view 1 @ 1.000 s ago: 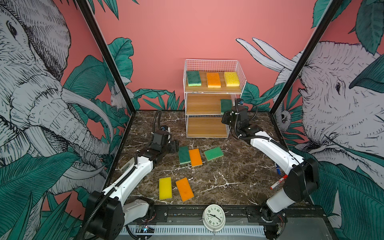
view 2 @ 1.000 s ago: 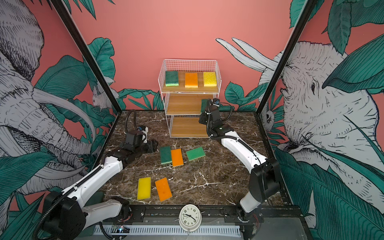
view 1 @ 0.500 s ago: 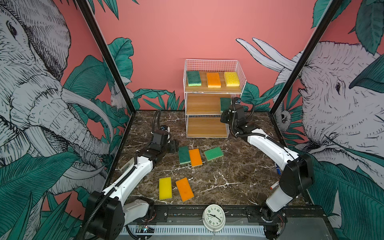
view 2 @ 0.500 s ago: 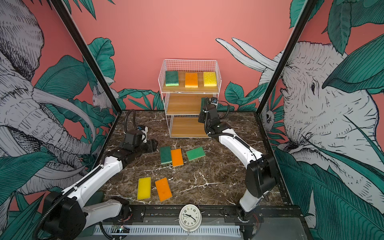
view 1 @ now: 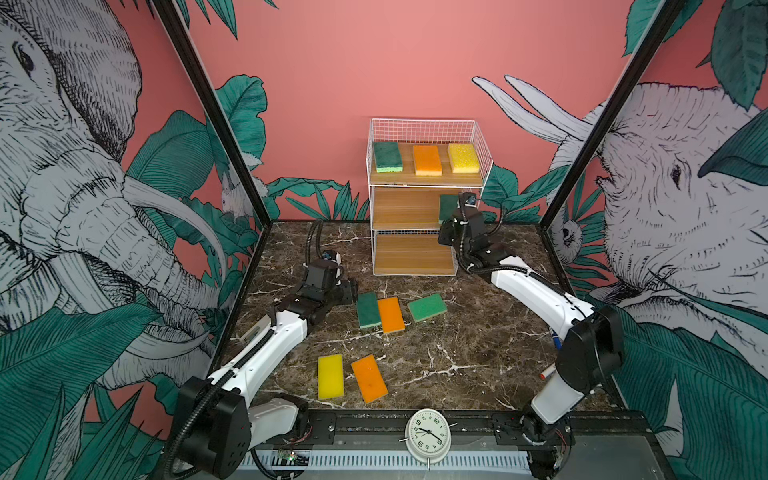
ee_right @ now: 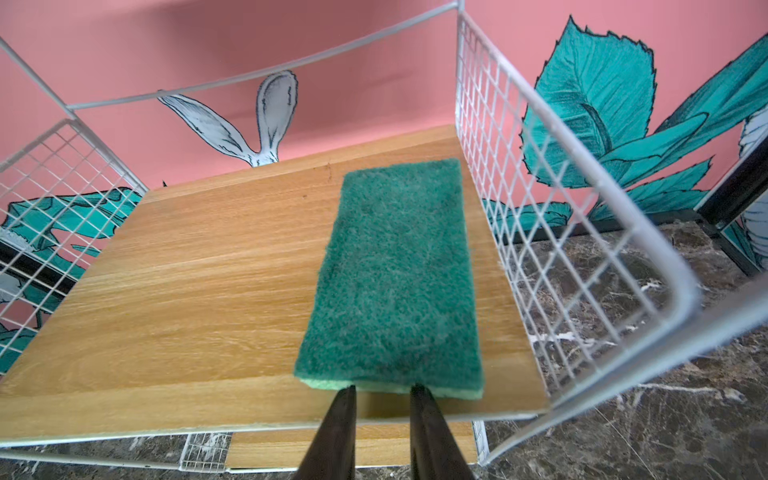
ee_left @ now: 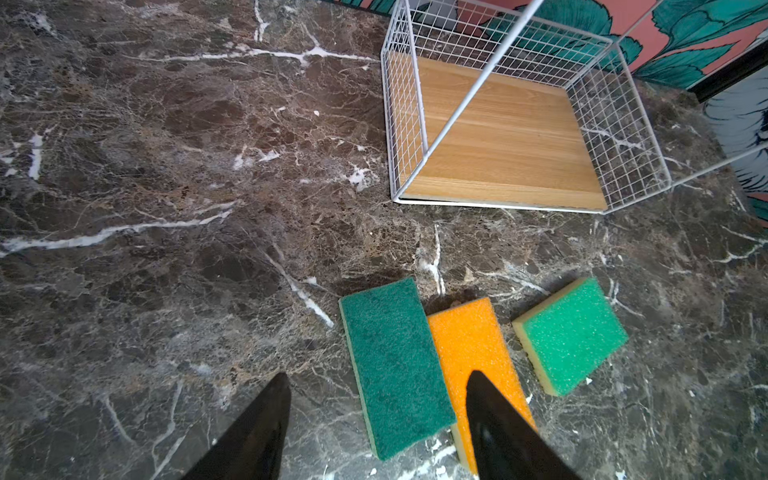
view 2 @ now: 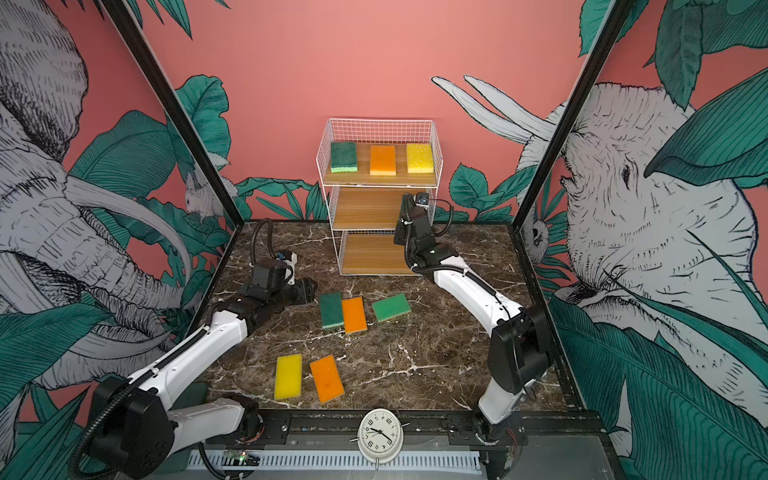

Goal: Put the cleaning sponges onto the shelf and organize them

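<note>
Three-tier white wire-grid shelf with light wooden boards stands at the middle of the back edge of the dark marble surface.

Top board, left to right in a row: green rectangular foam sponge, orange rectangular foam sponge, yellow rectangular foam sponge.

Middle board: dark green scouring-faced sponge lies flat at the right end, just beside the wire side wall, its long side running front to back.

Your right gripper sits at this sponge's front short edge. Its jaws are slightly apart with nothing between them. The tips meet the pale foam edge, though you can't confirm contact from the wrist view.

Your left gripper hovers over the surface left of centre, jaws spread apart and holding nothing.

Centre of the surface: second dark-faced green sponge and second orange sponge touch along their long sides. A lighter green sponge lies apart to their right, turned at an angle.

Toward the front edge, left of middle: second yellow sponge and third orange sponge, near each other but not touching.
</note>
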Robot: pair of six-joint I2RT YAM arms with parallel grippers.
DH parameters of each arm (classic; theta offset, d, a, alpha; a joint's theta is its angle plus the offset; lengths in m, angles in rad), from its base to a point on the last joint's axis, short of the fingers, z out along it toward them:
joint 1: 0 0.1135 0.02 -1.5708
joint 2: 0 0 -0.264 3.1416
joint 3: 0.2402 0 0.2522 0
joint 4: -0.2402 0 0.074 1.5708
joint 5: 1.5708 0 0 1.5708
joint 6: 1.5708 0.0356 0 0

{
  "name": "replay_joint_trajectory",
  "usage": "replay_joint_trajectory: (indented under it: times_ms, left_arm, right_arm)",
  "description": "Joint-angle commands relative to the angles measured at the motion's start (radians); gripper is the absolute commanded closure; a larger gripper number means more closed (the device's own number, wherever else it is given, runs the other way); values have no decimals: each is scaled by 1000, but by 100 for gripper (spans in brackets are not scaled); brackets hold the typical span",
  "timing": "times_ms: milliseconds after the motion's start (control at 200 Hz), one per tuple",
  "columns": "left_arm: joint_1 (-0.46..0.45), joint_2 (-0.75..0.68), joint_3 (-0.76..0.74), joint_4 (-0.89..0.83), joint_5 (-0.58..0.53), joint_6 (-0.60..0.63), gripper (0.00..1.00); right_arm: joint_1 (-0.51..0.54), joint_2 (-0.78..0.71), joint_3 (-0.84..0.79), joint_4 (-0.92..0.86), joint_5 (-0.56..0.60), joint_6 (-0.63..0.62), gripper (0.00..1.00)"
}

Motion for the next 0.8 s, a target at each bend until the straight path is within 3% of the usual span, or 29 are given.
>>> replay_joint_trajectory:
  times_ms: [0, 795]
  left_arm:
    - [6, 1, -11, 25, 8, -10, 32]
    - [6, 16, -14, 32, 8, -21, 32]
  right_arm:
    - [10, 6, 25, 23, 34, -35, 75]
    - [9, 28, 52, 28, 104, -104, 74]
